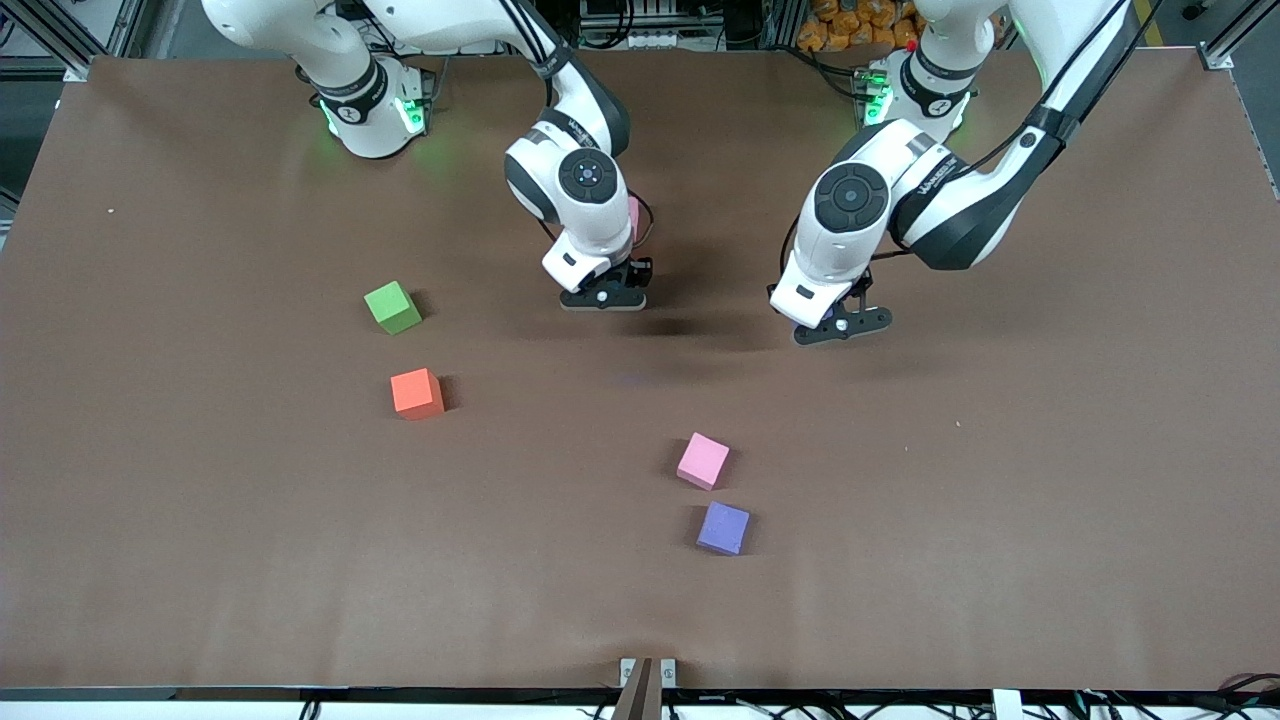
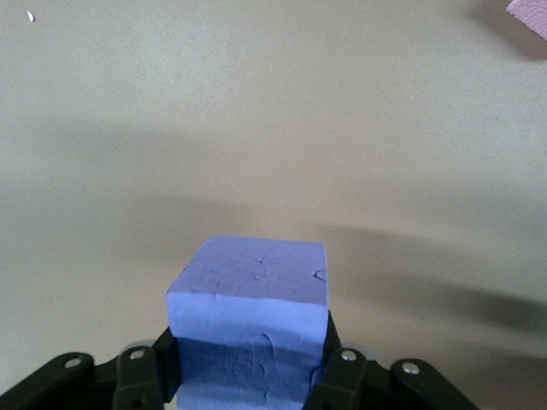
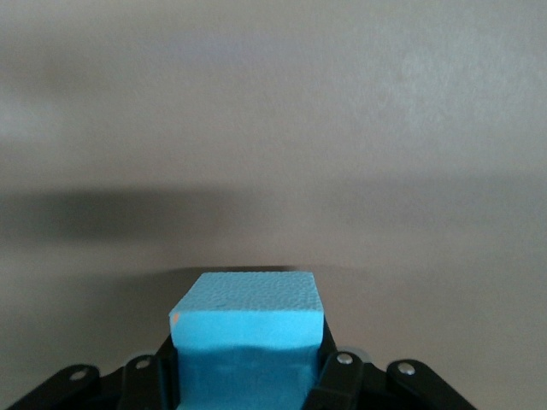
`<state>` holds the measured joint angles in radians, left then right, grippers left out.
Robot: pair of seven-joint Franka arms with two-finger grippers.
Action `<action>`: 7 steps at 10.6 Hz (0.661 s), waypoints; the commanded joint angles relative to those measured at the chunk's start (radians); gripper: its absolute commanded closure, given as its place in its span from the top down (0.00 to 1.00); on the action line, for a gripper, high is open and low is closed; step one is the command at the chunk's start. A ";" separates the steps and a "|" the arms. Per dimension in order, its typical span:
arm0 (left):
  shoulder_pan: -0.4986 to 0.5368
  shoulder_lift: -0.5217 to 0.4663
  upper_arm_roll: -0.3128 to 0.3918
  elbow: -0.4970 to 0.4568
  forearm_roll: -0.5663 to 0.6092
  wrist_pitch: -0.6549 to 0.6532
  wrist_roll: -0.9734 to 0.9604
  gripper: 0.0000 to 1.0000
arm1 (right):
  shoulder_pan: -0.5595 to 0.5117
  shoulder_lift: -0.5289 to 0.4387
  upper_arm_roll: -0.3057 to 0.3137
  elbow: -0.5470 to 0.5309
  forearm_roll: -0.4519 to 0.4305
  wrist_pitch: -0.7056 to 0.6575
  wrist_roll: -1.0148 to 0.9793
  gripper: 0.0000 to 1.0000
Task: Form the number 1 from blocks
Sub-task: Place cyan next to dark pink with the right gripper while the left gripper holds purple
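My left gripper (image 1: 840, 325) (image 2: 248, 380) is shut on a blue-violet block (image 2: 248, 329), which fills the gap between its black fingers. My right gripper (image 1: 603, 296) (image 3: 248, 380) is shut on a light blue block (image 3: 248, 337). Both hang over bare tabletop, the left well raised and the right low, side by side. On the table lie a green block (image 1: 392, 307) and an orange-red block (image 1: 417, 393) toward the right arm's end. A pink block (image 1: 703, 461) and a purple block (image 1: 723, 528) lie near the middle, the purple one nearer the front camera. The pink block's corner (image 2: 530, 21) shows in the left wrist view.
A brown mat (image 1: 1000, 500) covers the whole table. A small pinkish patch (image 1: 634, 218) shows beside the right wrist; what it is cannot be told. A metal bracket (image 1: 647, 675) sits at the table's front edge.
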<state>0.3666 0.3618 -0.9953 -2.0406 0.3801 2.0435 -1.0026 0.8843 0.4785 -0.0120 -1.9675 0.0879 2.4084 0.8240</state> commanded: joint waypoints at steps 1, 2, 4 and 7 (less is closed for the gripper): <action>0.006 0.006 -0.013 0.005 0.031 0.000 0.010 0.00 | 0.012 -0.029 -0.008 -0.045 -0.005 0.014 0.030 0.00; 0.006 0.006 -0.013 0.003 0.029 0.000 0.010 0.00 | 0.015 -0.029 -0.008 -0.047 -0.005 0.015 0.033 0.00; 0.005 0.006 -0.013 0.003 0.029 0.000 0.010 0.00 | 0.018 -0.024 -0.008 -0.054 -0.005 0.026 0.035 0.00; 0.005 0.006 -0.013 0.002 0.029 0.000 0.012 0.00 | 0.032 -0.014 -0.008 -0.054 -0.007 0.049 0.037 0.00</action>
<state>0.3656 0.3636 -0.9971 -2.0408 0.3801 2.0435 -1.0015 0.8953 0.4783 -0.0121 -1.9980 0.0876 2.4317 0.8362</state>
